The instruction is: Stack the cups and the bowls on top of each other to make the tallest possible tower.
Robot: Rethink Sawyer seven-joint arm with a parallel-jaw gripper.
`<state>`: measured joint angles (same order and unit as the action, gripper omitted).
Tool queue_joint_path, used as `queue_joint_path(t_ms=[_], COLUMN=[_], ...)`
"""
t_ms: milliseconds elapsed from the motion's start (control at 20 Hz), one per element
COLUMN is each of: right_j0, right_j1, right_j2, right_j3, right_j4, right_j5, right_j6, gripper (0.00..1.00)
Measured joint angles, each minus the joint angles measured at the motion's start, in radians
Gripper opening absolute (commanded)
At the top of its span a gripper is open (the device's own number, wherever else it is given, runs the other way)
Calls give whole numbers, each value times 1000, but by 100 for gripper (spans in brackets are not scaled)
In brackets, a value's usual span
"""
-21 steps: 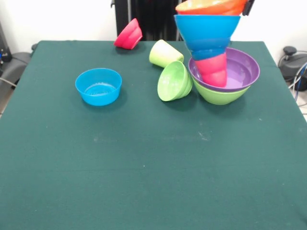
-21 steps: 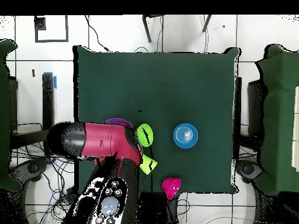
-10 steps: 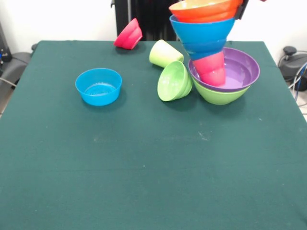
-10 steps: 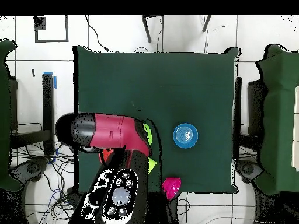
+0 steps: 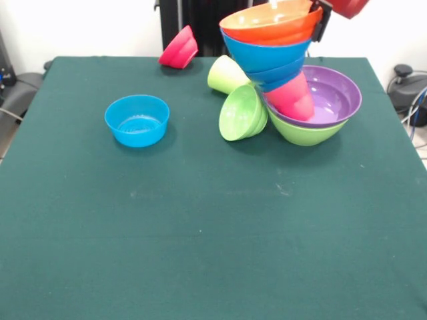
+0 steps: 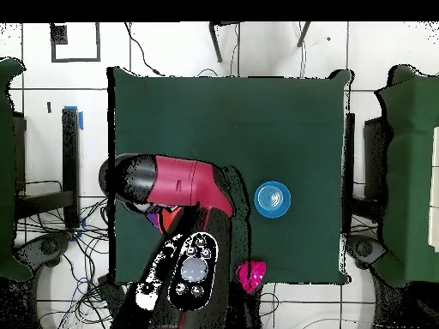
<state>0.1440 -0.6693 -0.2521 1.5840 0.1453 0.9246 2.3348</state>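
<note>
Tilting further toward upper left, the tower (image 5: pixel 293 80) leans with its orange bowl (image 5: pixel 270 21) against the gripper (image 5: pixel 325 15); jaw state unclear, likely steadying it.

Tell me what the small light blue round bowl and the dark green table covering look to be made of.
The small light blue bowl: apparently glossy plastic, since its rim and floor catch soft highlights. The dark green table covering: seemingly matte cloth, perhaps felt; no glare, faint pale scuffs.
</note>
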Motion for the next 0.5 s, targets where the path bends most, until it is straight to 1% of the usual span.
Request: queue_joint_path(t_ms=[500], right_j0=[-10], right_j1=[13], right_j2=[0], right_j3=[-9], right_j4=[-2], right_j5=[0], right_j6=[0], gripper=[0])
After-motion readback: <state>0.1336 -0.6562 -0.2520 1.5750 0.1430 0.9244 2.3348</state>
